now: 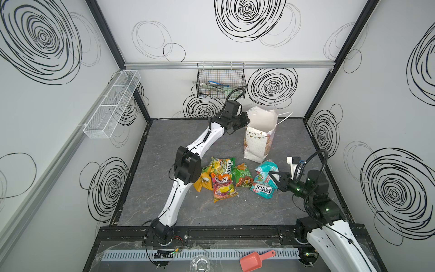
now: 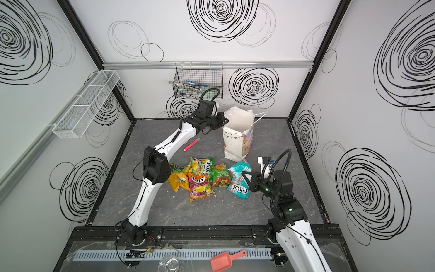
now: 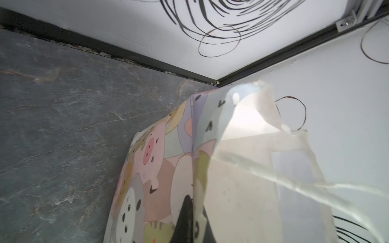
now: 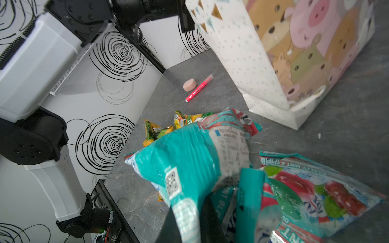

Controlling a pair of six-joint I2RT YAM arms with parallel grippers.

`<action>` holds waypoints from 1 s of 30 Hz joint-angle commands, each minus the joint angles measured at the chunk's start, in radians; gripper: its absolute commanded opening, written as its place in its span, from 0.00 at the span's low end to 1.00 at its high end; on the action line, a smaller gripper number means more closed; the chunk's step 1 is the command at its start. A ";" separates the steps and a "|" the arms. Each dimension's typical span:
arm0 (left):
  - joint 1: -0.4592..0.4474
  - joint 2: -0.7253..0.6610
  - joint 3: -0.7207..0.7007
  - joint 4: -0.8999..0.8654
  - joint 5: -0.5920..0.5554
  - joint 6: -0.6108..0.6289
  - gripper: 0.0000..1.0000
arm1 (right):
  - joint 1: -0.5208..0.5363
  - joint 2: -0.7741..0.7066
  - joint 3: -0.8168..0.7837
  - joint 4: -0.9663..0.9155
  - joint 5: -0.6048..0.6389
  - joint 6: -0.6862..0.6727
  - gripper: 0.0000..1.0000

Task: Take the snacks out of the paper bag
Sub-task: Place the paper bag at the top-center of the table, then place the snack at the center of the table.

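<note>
Red marker pen (image 4: 199,88) is lying flat on the grey surface (image 1: 162,150), pink oval bar (image 4: 189,84) sitting just beside it. Black wire basket (image 1: 221,81) is hanging on the back wall. Coral scoop (image 1: 254,260) is resting near the front edge.

You have a matt paper bag (image 1: 257,143) with a smooth printed face. The snacks (image 1: 223,186) are glossy, crinkly plastic packets, and the teal packet (image 4: 189,160) shines along its creases. Your counter (image 1: 235,212) looks like matt grey veined stone. Behind it you see a black metal wire basket (image 1: 221,80), and in front a smooth pink plastic scoop (image 1: 250,261).
</note>
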 commanded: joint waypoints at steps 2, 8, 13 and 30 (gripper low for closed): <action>0.000 -0.024 0.028 -0.025 -0.062 0.042 0.05 | 0.090 0.085 -0.034 0.244 0.117 0.030 0.00; 0.011 -0.026 0.023 -0.027 -0.057 0.060 0.38 | 0.183 0.284 -0.060 0.377 0.274 -0.024 0.02; 0.007 -0.055 0.018 -0.028 -0.065 0.093 0.52 | 0.184 0.393 -0.065 0.438 0.379 -0.003 0.07; 0.004 -0.393 -0.246 0.006 -0.117 0.240 0.83 | 0.183 0.629 0.061 0.431 0.279 0.047 0.50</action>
